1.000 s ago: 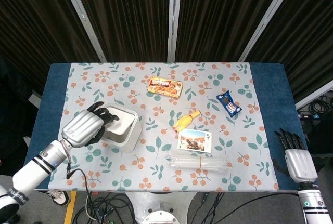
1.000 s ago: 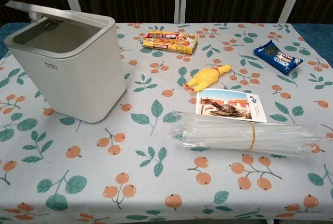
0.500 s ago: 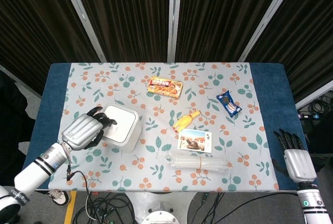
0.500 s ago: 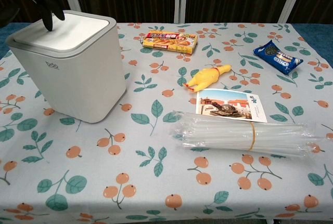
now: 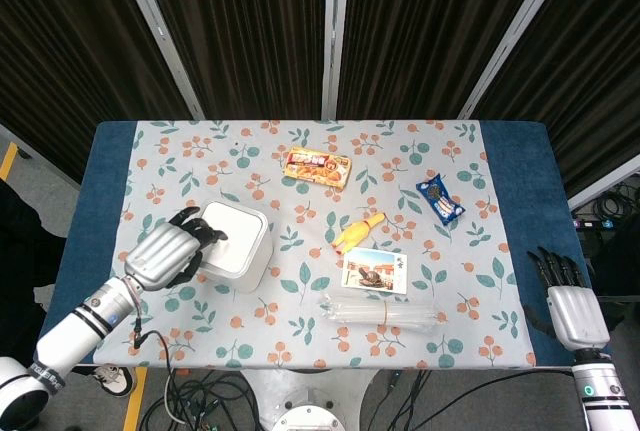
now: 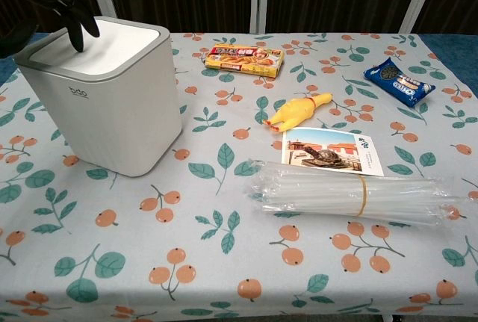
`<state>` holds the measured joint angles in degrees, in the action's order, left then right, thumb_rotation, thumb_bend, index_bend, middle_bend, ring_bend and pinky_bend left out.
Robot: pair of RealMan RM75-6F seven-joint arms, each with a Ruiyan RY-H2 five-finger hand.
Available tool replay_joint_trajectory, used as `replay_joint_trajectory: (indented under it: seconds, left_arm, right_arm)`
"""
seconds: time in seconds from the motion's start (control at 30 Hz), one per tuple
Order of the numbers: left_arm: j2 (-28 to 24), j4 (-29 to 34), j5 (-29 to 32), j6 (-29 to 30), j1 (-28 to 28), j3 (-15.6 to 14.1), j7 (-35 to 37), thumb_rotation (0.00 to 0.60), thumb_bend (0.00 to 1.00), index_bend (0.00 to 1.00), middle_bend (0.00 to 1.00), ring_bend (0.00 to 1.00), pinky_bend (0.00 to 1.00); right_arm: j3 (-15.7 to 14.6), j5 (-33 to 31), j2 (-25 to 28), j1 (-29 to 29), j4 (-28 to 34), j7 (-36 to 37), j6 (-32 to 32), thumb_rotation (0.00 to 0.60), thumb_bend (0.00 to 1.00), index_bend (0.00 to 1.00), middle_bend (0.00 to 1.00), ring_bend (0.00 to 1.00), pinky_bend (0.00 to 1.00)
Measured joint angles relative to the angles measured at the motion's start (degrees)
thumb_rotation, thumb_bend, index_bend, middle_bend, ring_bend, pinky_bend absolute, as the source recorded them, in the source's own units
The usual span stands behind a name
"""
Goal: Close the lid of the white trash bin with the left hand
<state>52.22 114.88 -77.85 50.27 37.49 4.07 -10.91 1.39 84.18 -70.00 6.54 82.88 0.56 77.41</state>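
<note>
The white trash bin (image 5: 237,246) (image 6: 108,105) stands on the left part of the table, its flat lid (image 6: 112,45) lying level in the rim. My left hand (image 5: 163,254) (image 6: 52,4) is at the bin's left edge, its dark fingertips (image 6: 77,29) curled down onto the lid's near-left corner. It holds nothing. My right hand (image 5: 570,303) hangs off the table's right front corner with fingers spread, shown only in the head view.
On the floral cloth lie a snack box (image 5: 317,165), a blue biscuit packet (image 5: 440,200), a yellow rubber chicken (image 5: 357,231), a turtle postcard (image 5: 374,271) and a clear bundle of straws (image 5: 385,313), all right of the bin.
The lid dropped from raised to flat within the first half second. My left hand followed it down and now rests its fingertips on the lid. The right hand has stayed still.
</note>
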Motion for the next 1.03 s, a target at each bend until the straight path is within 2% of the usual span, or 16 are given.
replay_joint_trajectory:
  seconds: [0.27,0.37,0.43,0.57,0.6,0.73,0.83,0.93,1.03]
  left_arm:
    - [-2.0,1.4,-2.8,6.9,-2.1,1.4,1.4,0.6,0.74,0.25,0.32,0.21,0.1]
    - [-2.4,1.5,-4.6,11.3,-4.2,1.6,2.3,0.6,0.72,0.26,0.31,0.21,0.11]
    - [-2.1,1.1,-5.9,15.2,-6.3,1.4,2.7,0.6,0.68,0.23,0.27,0.19,0.11]
    - [0.6,-2.3,-8.7,24.1,-11.4,0.3,2.2,0.6,0.55,0.09,0.06,0.03,0.11]
    - [2.4,-4.8,-9.6,27.9,-13.6,-0.1,1.9,0.6,0.51,0.08,0.03,0.02,0.11]
    - [7.1,-12.0,-10.5,35.3,-19.0,-1.1,0.8,0.6,0.24,0.03,0.0,0.0,0.11]
    - [9.8,-15.9,-9.7,37.4,-23.1,-2.5,-0.6,0.6,0.06,0.0,0.0,0.0,0.09]
    - [10.1,-16.0,-8.1,36.2,-24.4,-4.0,-1.6,0.6,0.01,0.0,0.0,0.0,0.07]
    - [10.0,-15.8,-7.1,34.7,-25.7,-5.3,-1.9,0.6,0.0,0.0,0.0,0.0,0.07]
  right_arm:
    - [-0.1,0.0,-0.1,0.0,-0.3,0.4,-0.1,0.6,0.26,0.0,0.0,0.0,0.0]
    - [0.0,0.0,-0.1,0.0,-0.4,0.5,-0.1,0.6,0.26,0.0,0.0,0.0,0.0]
    - [0.0,-0.1,-0.1,0.0,-0.4,0.7,0.0,0.6,0.26,0.0,0.0,0.0,0.0]
    - [0.0,-0.2,0.1,-0.1,-0.4,0.7,0.0,0.6,0.26,0.0,0.0,0.0,0.0]
    - [0.0,-0.1,0.2,0.0,-0.3,0.7,-0.1,0.6,0.26,0.0,0.0,0.0,0.0]
    - [0.1,0.1,0.3,0.1,0.3,0.3,0.0,0.6,0.26,0.0,0.0,0.0,0.0]
    - [0.1,0.3,0.3,0.2,0.9,0.0,0.1,0.6,0.26,0.0,0.0,0.0,0.0]
    - [0.2,0.4,0.3,0.4,1.4,-0.3,0.1,0.6,0.26,0.0,0.0,0.0,0.0]
    - [0.2,0.5,0.4,0.5,1.8,-0.5,0.2,0.6,0.26,0.0,0.0,0.0,0.0]
